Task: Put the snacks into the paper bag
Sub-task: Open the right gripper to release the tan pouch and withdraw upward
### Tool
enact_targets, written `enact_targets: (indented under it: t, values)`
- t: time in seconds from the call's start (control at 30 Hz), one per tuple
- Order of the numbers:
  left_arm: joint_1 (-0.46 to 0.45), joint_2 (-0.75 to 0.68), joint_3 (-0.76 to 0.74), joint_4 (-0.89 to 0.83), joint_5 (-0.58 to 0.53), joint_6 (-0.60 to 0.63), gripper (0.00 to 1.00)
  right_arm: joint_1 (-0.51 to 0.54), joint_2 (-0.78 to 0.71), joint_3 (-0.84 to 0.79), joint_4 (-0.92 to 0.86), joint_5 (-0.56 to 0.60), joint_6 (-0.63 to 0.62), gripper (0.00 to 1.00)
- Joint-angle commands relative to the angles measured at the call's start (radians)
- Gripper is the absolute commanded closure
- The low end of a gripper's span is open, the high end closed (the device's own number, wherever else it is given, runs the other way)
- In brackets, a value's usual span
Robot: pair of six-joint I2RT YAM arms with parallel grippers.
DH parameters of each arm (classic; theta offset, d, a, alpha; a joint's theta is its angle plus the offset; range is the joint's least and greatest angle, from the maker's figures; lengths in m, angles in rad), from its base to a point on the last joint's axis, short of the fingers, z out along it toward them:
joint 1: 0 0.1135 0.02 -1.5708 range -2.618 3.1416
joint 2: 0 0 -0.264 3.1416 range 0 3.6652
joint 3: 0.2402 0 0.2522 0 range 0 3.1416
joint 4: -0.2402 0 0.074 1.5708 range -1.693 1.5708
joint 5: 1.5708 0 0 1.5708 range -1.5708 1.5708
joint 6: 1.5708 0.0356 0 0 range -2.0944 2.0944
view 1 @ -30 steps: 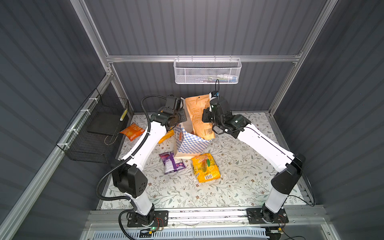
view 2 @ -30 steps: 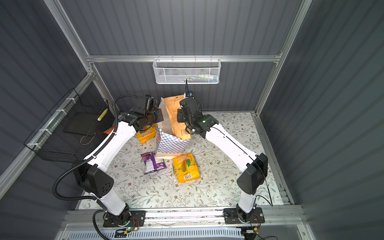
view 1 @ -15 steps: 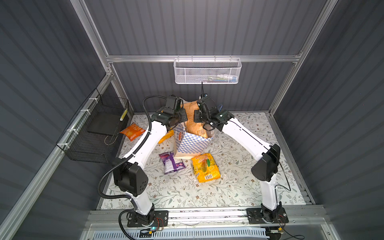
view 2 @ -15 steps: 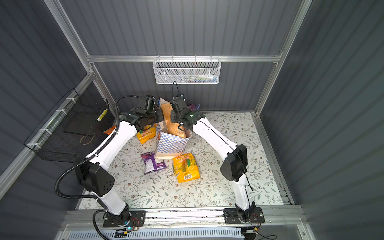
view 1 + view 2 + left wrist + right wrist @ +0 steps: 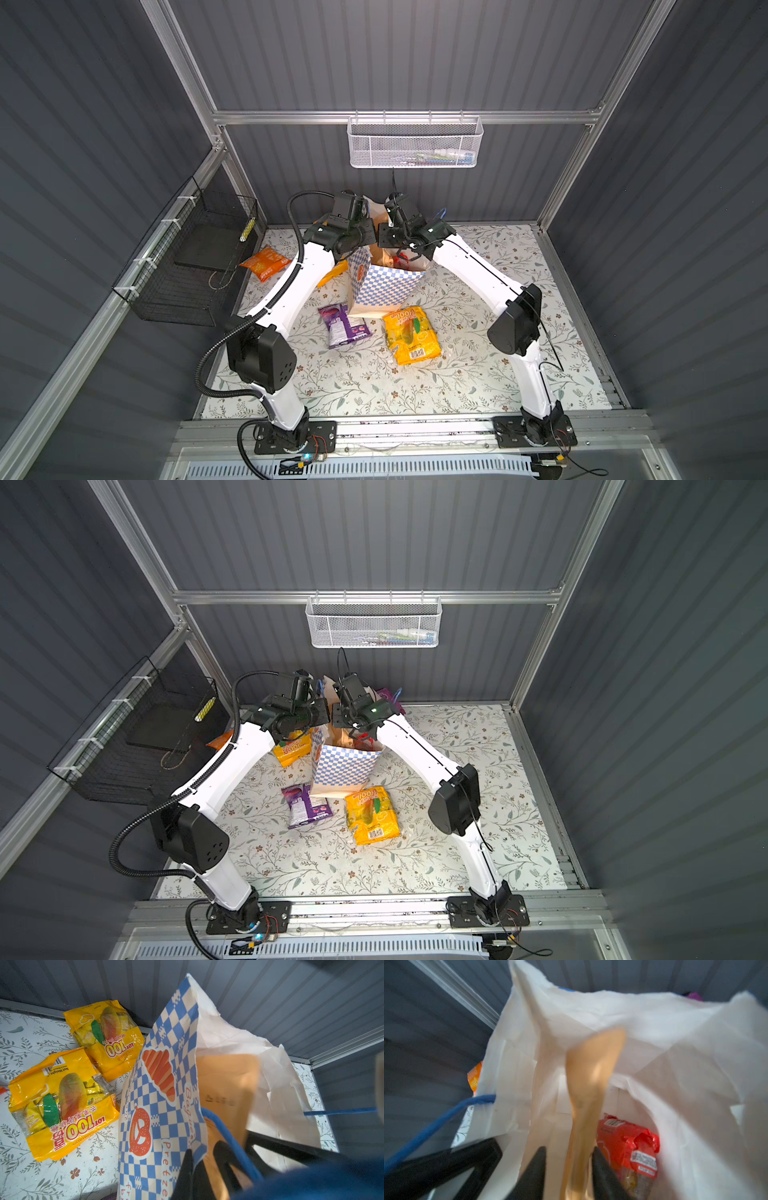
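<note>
The bag (image 5: 386,286) stands on the mat (image 5: 374,386) between the two arms, and its top is open. The left gripper (image 5: 204,1153) pinches the bag's top edge by a blue handle (image 5: 232,1142). One finger is outside and one is inside, pressed together on the paper.

The right gripper (image 5: 569,1149) points down into the bag. Its fingers are spread, with the tan pouch (image 5: 591,1076) between them, inside the bag. The pouch looks blurry, and one finger is clear of it. A red packet (image 5: 627,1145) lies at the bottom of the bag.

A yellow packet (image 5: 409,334) and a purple packet (image 5: 343,324) lie on the mat just in front of the bag. A second yellow packet (image 5: 62,1105) lies beside the bag, touching a third yellow packet (image 5: 108,1039). An orange packet (image 5: 265,264) lies far from the bag, near the black basket (image 5: 187,266).
</note>
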Motion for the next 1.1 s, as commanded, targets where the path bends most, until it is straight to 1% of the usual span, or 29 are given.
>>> enact_targets:
  t: [0.0,0.13,0.27,0.3,0.37,0.47,0.6,0.77,1.0,1.07]
  values:
    - [-0.005,-0.022,-0.022,-0.026,-0.027,0.029,1.0,0.002,-0.01,-0.033,0.01,0.014,-0.041,0.39]
    - [-0.005,-0.015,-0.024,-0.034,-0.065,0.036,1.0,0.008,-0.092,-0.05,0.029,0.026,-0.12,0.2]
    - [-0.005,0.002,-0.02,-0.048,-0.096,0.037,1.0,0.015,-0.189,-0.067,0.034,0.014,-0.182,0.03]
    - [-0.005,0.005,-0.021,-0.047,-0.095,0.037,1.0,0.015,-0.218,-0.08,0.036,0.005,-0.195,0.01]
    - [-0.005,0.009,-0.02,-0.049,-0.097,0.038,1.0,0.015,-0.276,-0.114,0.041,-0.02,-0.214,0.01]
    - [-0.005,0.011,-0.019,-0.054,-0.109,0.036,1.0,0.015,-0.385,-0.221,0.065,-0.039,-0.225,0.01]
    - [-0.005,0.021,-0.014,-0.064,-0.121,0.034,1.0,0.015,-0.567,-0.438,0.136,-0.056,-0.224,0.01]
    - [-0.005,0.025,-0.01,-0.074,-0.098,0.012,1.0,0.017,-0.789,-0.738,0.214,-0.028,-0.201,0.01]
    - [-0.005,0.014,0.003,-0.096,-0.072,-0.016,1.0,0.016,-1.046,-1.102,0.253,0.027,-0.125,0.01]
    - [-0.005,0.01,-0.001,-0.094,-0.072,-0.021,1.0,0.016,-1.114,-1.192,0.267,0.023,-0.093,0.01]
